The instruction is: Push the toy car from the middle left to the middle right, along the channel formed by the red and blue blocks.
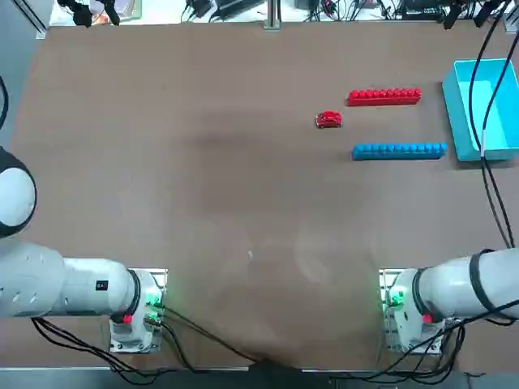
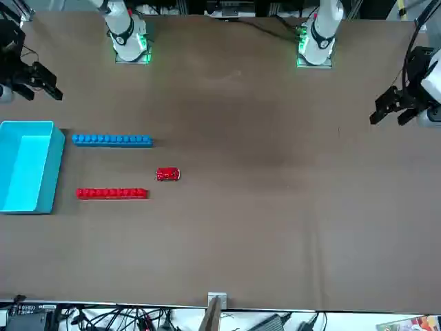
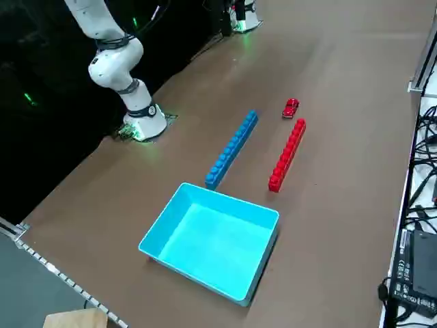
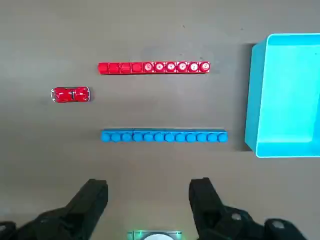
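The tiny red toy car (image 1: 328, 120) (image 4: 70, 95) sits on the brown table just outside the left mouth of the channel (image 1: 389, 123) (image 4: 160, 100). That bare strip runs between the red studded block (image 1: 384, 96) (image 4: 154, 67) on the far side and the slightly longer blue block (image 1: 399, 151) (image 4: 164, 136) on the near side. In the front view the car (image 2: 167, 174) lies to the right of both bars. My right gripper (image 4: 148, 192) (image 2: 48, 86) hangs high above the table on the near side of the blue block, open and holding nothing. It touches none of the objects.
A light-blue open box (image 1: 454, 113) (image 3: 205, 195) stands just beyond the right end of the channel, near the table's right edge. The right arm's cables (image 1: 486, 146) hang across the box.
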`<action>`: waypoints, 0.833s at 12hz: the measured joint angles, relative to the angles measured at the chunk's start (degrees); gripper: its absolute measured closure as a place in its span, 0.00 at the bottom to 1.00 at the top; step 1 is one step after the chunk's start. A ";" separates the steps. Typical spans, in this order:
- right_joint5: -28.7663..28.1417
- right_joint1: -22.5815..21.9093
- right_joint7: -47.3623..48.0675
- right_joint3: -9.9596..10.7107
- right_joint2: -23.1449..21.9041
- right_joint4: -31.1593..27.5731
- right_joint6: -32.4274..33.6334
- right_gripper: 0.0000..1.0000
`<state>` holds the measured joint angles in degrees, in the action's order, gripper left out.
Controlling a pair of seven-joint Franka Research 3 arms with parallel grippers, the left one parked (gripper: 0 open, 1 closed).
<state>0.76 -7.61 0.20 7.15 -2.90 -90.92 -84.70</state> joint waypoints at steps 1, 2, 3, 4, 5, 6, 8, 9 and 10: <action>-0.01 0.00 0.00 0.00 0.00 0.00 0.02 0.00; -0.01 0.00 0.00 0.00 0.00 0.00 0.04 0.00; -0.01 -0.01 0.00 -0.01 0.00 0.00 0.04 0.00; -0.01 -0.02 0.00 -0.02 0.00 0.00 0.04 0.00; -0.03 -0.06 0.00 -0.06 0.00 0.00 0.04 0.00; -0.05 -0.10 0.00 -0.13 0.02 0.00 0.04 0.00; -0.11 -0.26 0.18 -0.38 0.29 -0.14 0.05 0.00; -0.25 -0.47 1.14 -0.51 0.53 -0.40 -0.03 0.00; -0.36 -0.86 2.51 -0.60 0.89 -0.78 -0.35 0.00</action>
<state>0.40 -8.47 2.70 6.55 -2.00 -91.70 -85.06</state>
